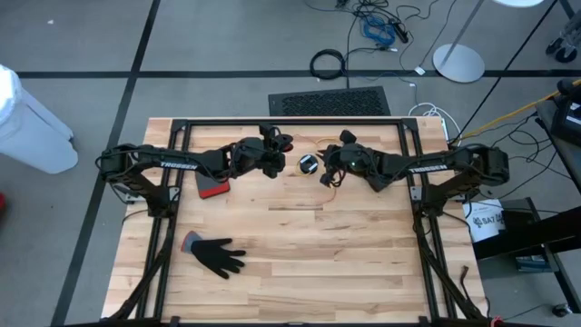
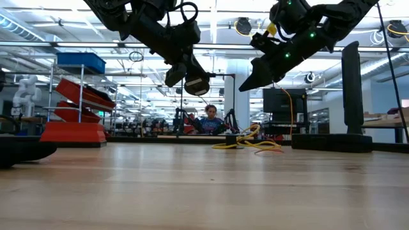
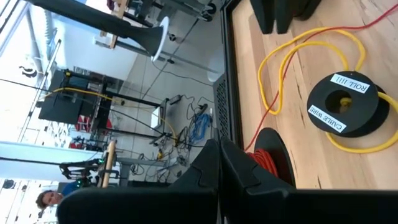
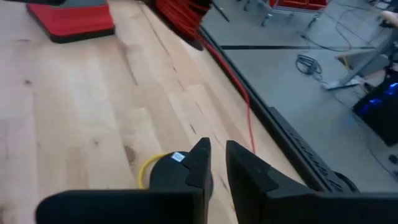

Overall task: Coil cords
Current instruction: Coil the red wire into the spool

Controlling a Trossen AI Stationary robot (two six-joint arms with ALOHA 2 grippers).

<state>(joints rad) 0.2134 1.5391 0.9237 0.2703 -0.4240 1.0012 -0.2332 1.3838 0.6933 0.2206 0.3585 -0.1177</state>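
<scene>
A yellow cord [image 3: 280, 68] lies in loose loops on the table around a black labelled spool [image 3: 345, 102]. Both also show in the high view, the cord [image 1: 329, 179] and the spool [image 1: 309, 164]. A black cord lies coiled on the floor beyond the table. My left gripper [image 1: 274, 162] hangs shut on a spool of red-orange cord above the table, left of the yellow cord's spool; in its wrist view [image 3: 220, 163] the fingers meet. My right gripper [image 1: 327, 169] hangs just right of the spool, raised in the low view [image 2: 246, 83]. Its fingers [image 4: 218, 165] stand a narrow gap apart with nothing between them.
A spool of red-orange cord [image 4: 183, 15] hangs in my left gripper, and its red strand [image 4: 239, 81] trails along the table rim. A red tray [image 1: 213, 188] lies under the left arm. A black glove [image 1: 218, 256] lies near the front left. A black frame [image 1: 290, 122] runs along the far edge.
</scene>
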